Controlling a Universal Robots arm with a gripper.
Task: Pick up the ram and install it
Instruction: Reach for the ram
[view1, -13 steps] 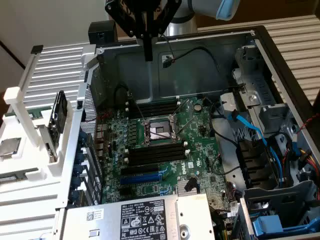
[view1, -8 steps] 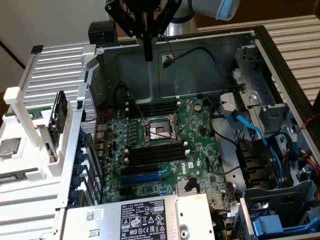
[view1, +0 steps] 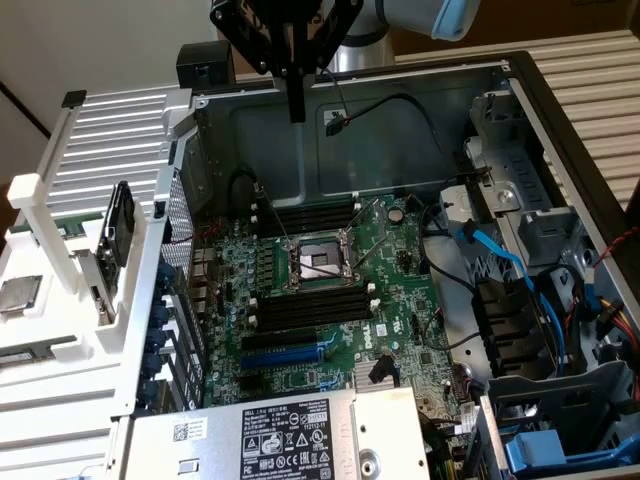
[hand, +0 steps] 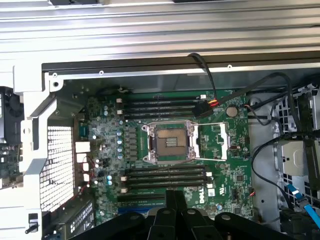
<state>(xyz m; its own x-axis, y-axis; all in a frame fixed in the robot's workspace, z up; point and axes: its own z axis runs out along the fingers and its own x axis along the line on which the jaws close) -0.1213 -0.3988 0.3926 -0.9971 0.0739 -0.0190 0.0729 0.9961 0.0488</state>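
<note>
Hovering above the far wall of the open computer case (view1: 400, 110), the gripper (view1: 296, 105) has its fingers pressed together, nothing pinched. Below it lies the motherboard (view1: 320, 290), with black memory slots (view1: 310, 312) on the near and far sides of the CPU socket (view1: 312, 262). The ram (view1: 72, 228) looks like the thin green board edge in the white rack (view1: 60, 190) at the exterior view's left, outside the case and well apart from the gripper. It is too small to be sure.

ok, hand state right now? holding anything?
Hand: closed, nothing visibly held.
</note>
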